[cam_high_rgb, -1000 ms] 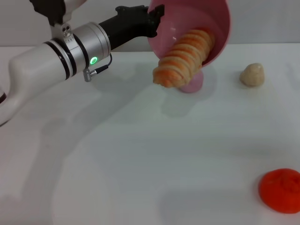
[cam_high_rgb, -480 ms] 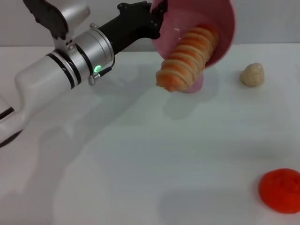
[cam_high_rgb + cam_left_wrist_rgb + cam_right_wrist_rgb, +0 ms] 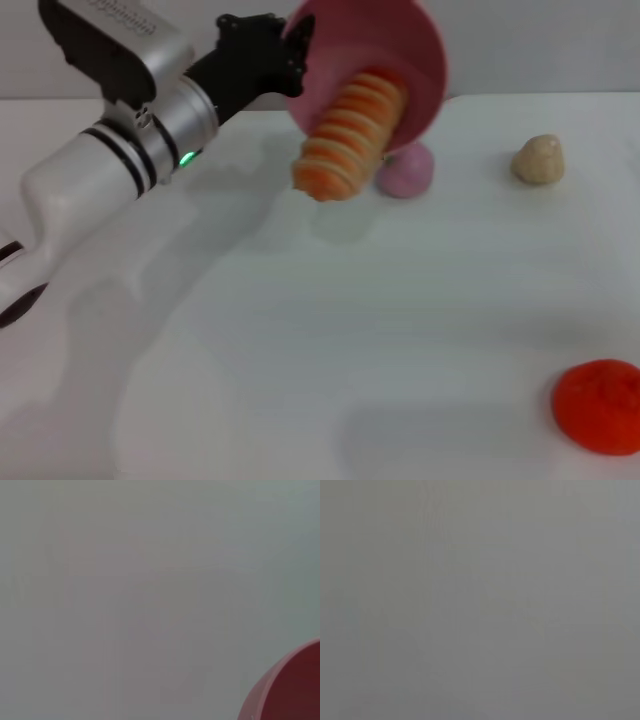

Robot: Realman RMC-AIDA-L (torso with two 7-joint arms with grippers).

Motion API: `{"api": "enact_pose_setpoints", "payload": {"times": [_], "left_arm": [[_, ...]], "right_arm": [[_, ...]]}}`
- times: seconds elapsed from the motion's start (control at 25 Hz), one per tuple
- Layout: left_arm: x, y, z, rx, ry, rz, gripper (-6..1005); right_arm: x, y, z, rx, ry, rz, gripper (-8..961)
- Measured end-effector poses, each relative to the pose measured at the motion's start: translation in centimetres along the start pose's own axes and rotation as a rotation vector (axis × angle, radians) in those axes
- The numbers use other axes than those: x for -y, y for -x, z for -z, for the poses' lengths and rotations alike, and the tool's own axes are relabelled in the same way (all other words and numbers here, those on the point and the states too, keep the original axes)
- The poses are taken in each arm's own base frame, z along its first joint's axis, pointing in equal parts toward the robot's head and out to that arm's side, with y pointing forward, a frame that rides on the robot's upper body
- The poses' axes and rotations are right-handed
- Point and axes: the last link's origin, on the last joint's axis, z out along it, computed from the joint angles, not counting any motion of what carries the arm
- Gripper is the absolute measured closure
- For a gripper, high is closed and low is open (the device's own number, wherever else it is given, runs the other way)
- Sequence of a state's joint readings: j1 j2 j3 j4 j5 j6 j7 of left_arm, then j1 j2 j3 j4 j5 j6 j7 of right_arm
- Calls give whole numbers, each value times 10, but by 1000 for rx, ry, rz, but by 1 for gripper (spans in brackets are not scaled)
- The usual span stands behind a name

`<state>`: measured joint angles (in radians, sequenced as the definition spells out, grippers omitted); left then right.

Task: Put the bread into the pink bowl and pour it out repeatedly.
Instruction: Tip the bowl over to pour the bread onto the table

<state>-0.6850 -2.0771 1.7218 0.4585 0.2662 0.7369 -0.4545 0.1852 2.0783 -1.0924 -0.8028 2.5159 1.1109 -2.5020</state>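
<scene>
Pink bowl, tipped, pinched at its rim by left gripper; shifted leftward since earlier; bread sticking out.

Smooth, glossy pink plastic on the pink bowl, upper centre. Ridged, matt, foam-like surface on the bread. Brushed metal collar and glossy white casing on the left arm, upper left; matt black on the left gripper. Smooth matt white across the table. Rough, grainy beige lump; crinkled orange-red round thing, lower right.
</scene>
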Motion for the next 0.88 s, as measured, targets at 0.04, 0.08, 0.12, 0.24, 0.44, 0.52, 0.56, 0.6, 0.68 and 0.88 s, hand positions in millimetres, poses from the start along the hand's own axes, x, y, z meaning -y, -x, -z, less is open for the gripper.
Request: {"api": "enact_pose_setpoints", "payload": {"times": [0.04,0.08,0.12,0.24,0.44,0.52,0.56,0.6,0.68,0.88], "left_arm": [[0,0,0,0,0,0,957],[2,1,2,-2,-16,-28,957],[2,1,2,-2,-16,-28,957],[6,6,8,2,-53,-130,957],[1,10,9,18,-30,-240,957],[-5,13,8,31,-6,-311,957],[-7,15,9,39,4,-348,957],[-9,17,9,47,14,-389,957],[-11,19,9,63,25,-459,957],[-10,23,11,75,21,-548,957]], "right_arm": [[-1,0,0,2,3,-1,476],[-2,0,0,4,6,-1,476],[-3,1,-1,5,10,-1,476],[-3,1,-1,5,13,-2,476],[-4,-2,-2,2,11,-10,476],[-4,-2,-2,2,12,-14,476],[-5,-2,-3,3,12,-17,476],[-5,-2,-3,4,14,-19,476],[-7,-1,-4,6,19,-21,476],[-13,-3,-10,7,38,-34,476]]}}
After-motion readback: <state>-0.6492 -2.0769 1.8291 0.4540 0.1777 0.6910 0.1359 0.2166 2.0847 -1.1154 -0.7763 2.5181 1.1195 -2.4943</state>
